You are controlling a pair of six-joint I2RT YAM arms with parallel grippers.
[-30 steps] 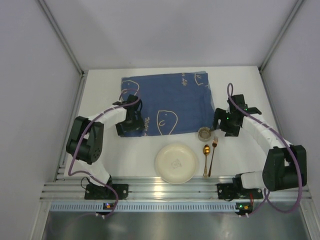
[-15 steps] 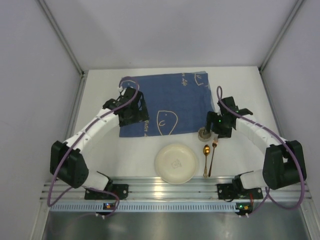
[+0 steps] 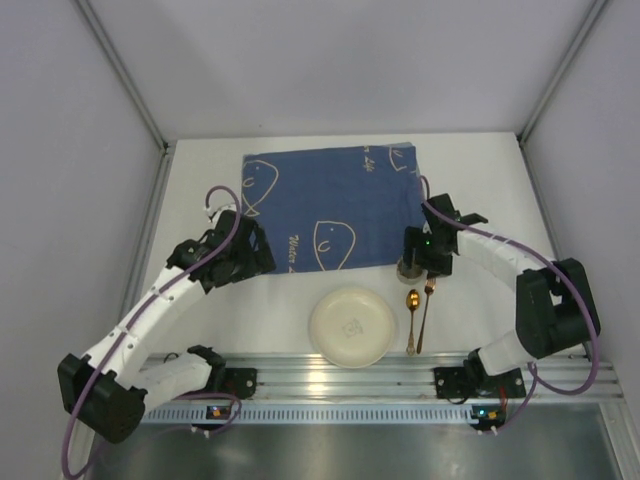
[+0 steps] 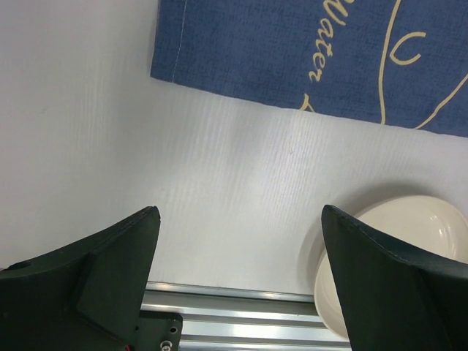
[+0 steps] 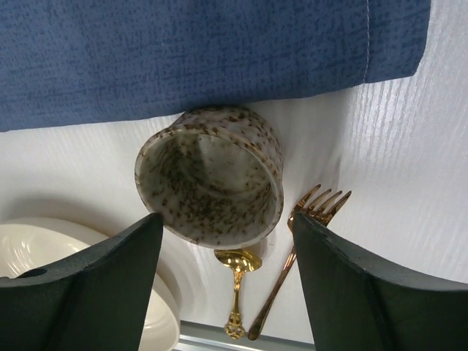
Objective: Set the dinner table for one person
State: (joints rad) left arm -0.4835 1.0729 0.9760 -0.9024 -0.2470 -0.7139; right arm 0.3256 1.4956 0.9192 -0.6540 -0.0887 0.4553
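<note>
1. Down at the near edge, a ribbed aluminium rail [image 3: 340, 378] carries both arm bases.
2. Beyond it lies the counter [image 3: 200, 210], a large matte white rectangle with a faint fine ribbing. It fills the floor of the enclosure from the rail to the back wall and bears everything else.
3. A cream plate [image 3: 352, 326] sits closest to the rail, near the centre. Just right of it, a gold spoon [image 3: 411, 322] and a gold fork [image 3: 425, 315] lie side by side, handles toward the rail.
4. The left pincer [image 4: 240, 227] hangs wide open and empty over bare counter, by the cloth's near left corner.
5. The right pincer [image 5: 223, 219] is open, its fingers either side of a speckled cup [image 5: 212, 183] standing at the cloth's near edge. Whether they touch the cup I cannot tell.
6. A blue cloth [image 3: 335, 205] with pale fish outlines lies flat across the far middle.
7. Plain grey walls [image 3: 350, 60] close in the back and sides.
</note>
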